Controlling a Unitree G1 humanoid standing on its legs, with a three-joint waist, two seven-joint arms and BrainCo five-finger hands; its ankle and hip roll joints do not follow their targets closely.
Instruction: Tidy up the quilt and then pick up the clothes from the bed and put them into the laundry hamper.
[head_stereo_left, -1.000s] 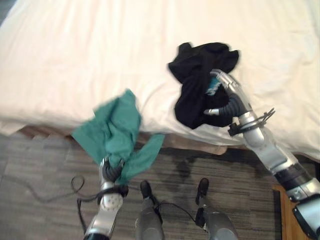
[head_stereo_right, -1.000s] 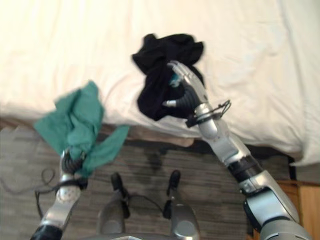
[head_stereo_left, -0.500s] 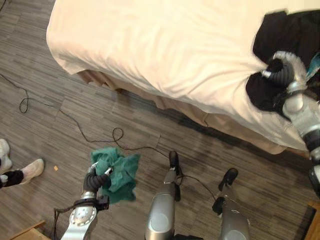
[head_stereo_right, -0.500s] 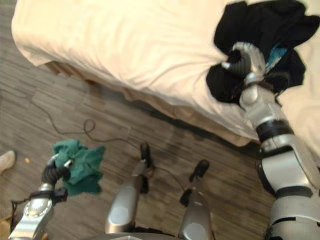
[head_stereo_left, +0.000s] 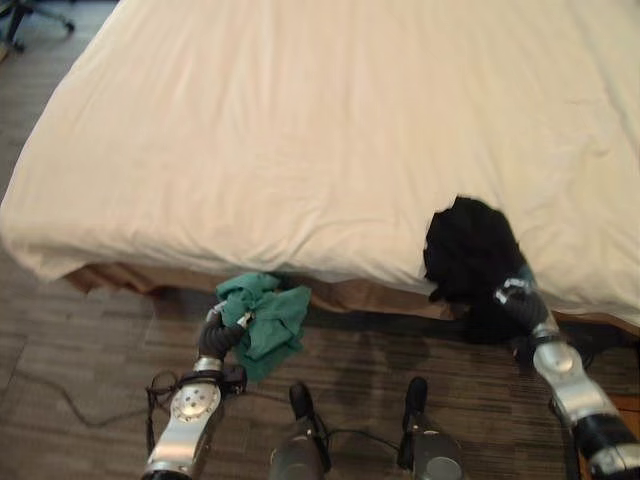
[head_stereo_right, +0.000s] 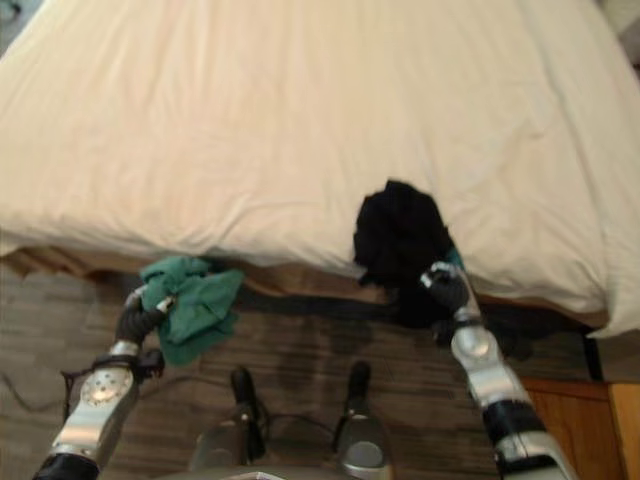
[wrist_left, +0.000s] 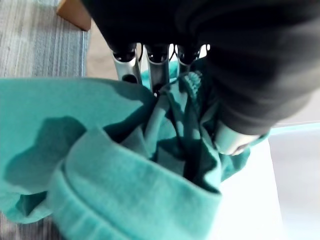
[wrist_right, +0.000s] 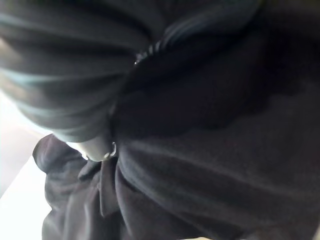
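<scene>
Left hand: you are looking at fingers curling into the green garment, thumb closing from the other side, cloth bunching between them. The garment is hanging as a crumpled wad off the hand, over the wooden floor, just beside the bed's near edge and clear of the quilt.

Right hand: you are seeing fingers wrapping into the black garment; the right wrist view is showing dark folds pressing against the hand with the thumb tucking into them. The bundle is standing up from the hand, its upper part lying against the quilt's near edge, its lower part drooping past the mattress toward the floor.

Quilt: lying smooth and flat across the bed, a few shallow creases running toward the near edge; tidying is looking done, by my judgement.

Hamper: not locatable from these pictures, so which way it lies from either hand cannot be told.

Relation for the coming move: both garments are already sitting in the hands, green on your left and low, black on your right and higher against the bed. Neither has a clear long axis; both are wadded. Which hand is nearer the hamper cannot be judged here
</scene>
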